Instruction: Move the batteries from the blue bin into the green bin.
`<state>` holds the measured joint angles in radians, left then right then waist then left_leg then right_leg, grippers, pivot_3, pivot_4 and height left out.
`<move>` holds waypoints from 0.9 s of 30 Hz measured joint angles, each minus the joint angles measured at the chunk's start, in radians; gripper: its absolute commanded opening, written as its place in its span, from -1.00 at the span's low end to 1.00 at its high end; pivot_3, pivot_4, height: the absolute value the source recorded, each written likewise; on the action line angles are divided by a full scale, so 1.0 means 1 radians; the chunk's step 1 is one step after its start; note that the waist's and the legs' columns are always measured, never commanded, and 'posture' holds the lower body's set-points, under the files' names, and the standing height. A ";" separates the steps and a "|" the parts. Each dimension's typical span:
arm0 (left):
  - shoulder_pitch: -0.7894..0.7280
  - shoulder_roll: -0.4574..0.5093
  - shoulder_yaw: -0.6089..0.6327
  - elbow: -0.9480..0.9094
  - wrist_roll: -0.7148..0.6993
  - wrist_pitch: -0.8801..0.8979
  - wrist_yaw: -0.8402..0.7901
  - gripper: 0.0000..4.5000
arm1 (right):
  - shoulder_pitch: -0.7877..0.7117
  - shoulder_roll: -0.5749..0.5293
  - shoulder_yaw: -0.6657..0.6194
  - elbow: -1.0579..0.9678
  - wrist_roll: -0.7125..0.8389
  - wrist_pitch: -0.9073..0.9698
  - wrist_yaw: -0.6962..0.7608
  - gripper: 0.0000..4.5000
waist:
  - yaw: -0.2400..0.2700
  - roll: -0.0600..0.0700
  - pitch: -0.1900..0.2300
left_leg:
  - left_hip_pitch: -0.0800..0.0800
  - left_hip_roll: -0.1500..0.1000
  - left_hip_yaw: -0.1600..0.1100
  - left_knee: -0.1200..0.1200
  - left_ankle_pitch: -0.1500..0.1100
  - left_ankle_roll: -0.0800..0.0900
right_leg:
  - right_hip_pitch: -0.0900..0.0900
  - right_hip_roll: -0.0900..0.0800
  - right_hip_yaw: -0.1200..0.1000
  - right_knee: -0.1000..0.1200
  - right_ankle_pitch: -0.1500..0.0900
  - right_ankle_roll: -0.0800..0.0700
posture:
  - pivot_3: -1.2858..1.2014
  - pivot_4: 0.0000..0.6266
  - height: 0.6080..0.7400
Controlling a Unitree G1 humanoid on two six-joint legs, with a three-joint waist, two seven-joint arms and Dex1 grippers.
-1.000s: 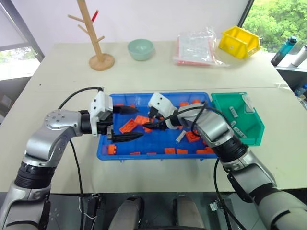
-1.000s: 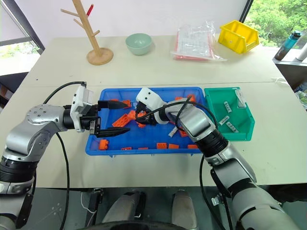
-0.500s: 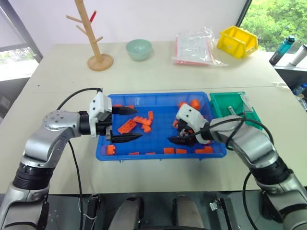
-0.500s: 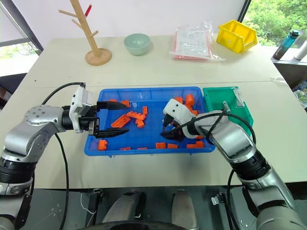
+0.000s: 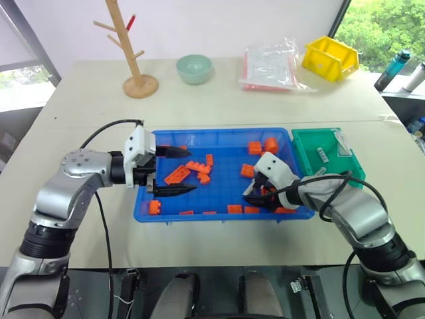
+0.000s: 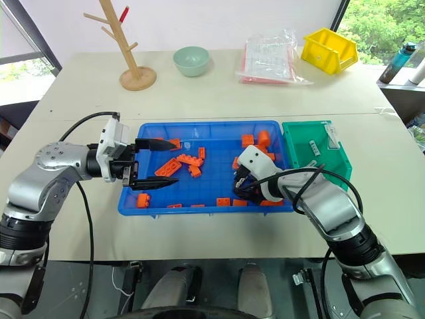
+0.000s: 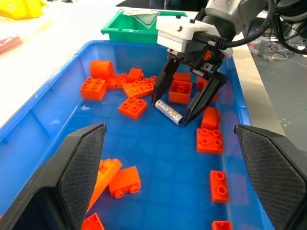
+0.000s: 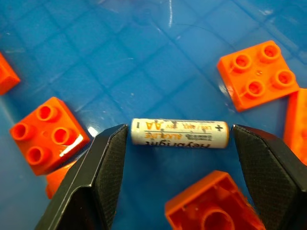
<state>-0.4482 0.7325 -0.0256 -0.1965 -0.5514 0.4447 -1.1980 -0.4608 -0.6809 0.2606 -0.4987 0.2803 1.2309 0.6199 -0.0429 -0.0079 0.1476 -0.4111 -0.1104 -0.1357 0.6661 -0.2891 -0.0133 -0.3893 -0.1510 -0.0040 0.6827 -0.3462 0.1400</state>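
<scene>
A white battery (image 8: 178, 133) lies flat on the grid floor of the blue bin (image 5: 226, 178), in its right front part, among orange bricks. My right gripper (image 5: 255, 197) is open and points down over it. Its fingers (image 8: 103, 177) stand just off the battery's two ends, as the left wrist view also shows around the battery (image 7: 169, 111). My left gripper (image 5: 192, 171) hangs open over the bin's left part with nothing between its fingers. The green bin (image 5: 352, 176) stands against the blue bin's right end, with batteries (image 5: 323, 155) lying inside it.
Several orange bricks (image 5: 198, 167) are scattered over the blue bin's floor. At the back of the table stand a wooden peg stand (image 5: 133, 53), a pale green bowl (image 5: 194, 68), a clear plastic bag (image 5: 272, 66) and a yellow bin (image 5: 331, 58).
My right gripper has moved from the middle of the blue bin to its right front part and now straddles a battery there. The left gripper has stayed where it was.
</scene>
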 measured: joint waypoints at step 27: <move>0.037 -0.003 0.011 0.028 0.017 -0.042 0.001 1.00 | 0.028 -0.334 -0.533 0.314 0.152 -0.051 0.130 0.61 | 0.015 0.001 0.000 | 0.000 0.002 0.007 0.000 0.000 0.000 | 0.000 -0.001 0.000 0.000 0.000 0.000 | 0.03 -0.52 0.79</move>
<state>-0.4116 0.7293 -0.0149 -0.1688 -0.5345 0.4031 -1.1967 -0.4326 -1.0145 -0.2725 -0.1844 0.4327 1.1800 0.7503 -0.0280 -0.0073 0.1477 -0.4106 -0.1086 -0.1290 0.6660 -0.2892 -0.0129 -0.3890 -0.1517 -0.0037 0.6825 -0.3462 0.1400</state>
